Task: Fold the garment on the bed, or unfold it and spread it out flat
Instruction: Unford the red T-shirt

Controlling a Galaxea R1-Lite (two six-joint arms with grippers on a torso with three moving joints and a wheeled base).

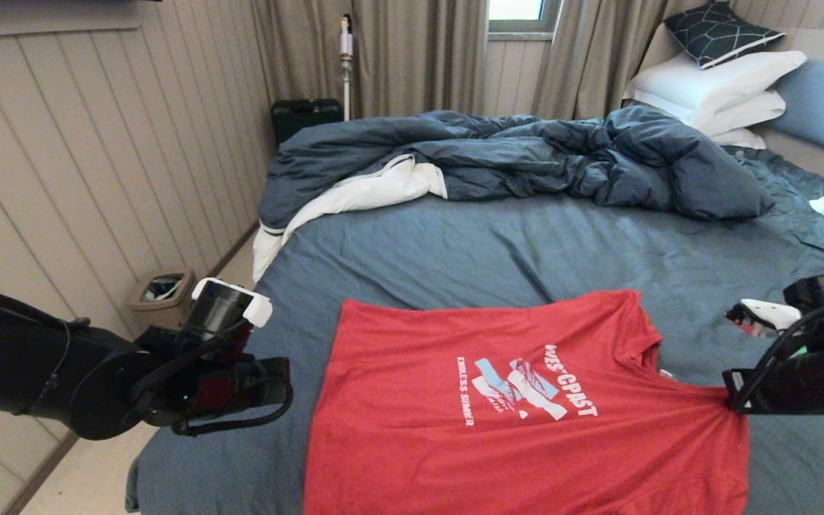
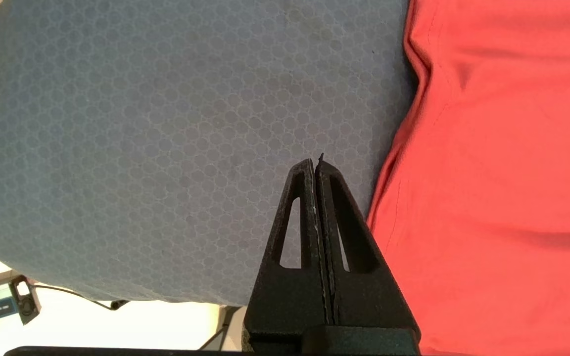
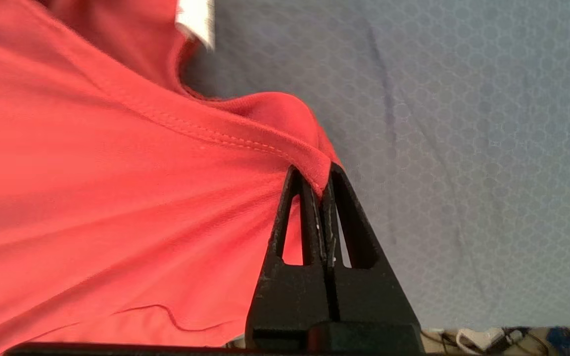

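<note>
Softly creased red garment (image 1: 526, 400), collar pinched by right hand (image 3: 320, 185)

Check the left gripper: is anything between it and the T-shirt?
Nothing visible. The left gripper, shut and empty, hangs over bare sheet just beside the T-shirt edge. The right gripper is shut on the T-shirt near the collar.

The garment (image 1: 526, 400) runs off the head view's lower edge, its near side unseen.
</note>
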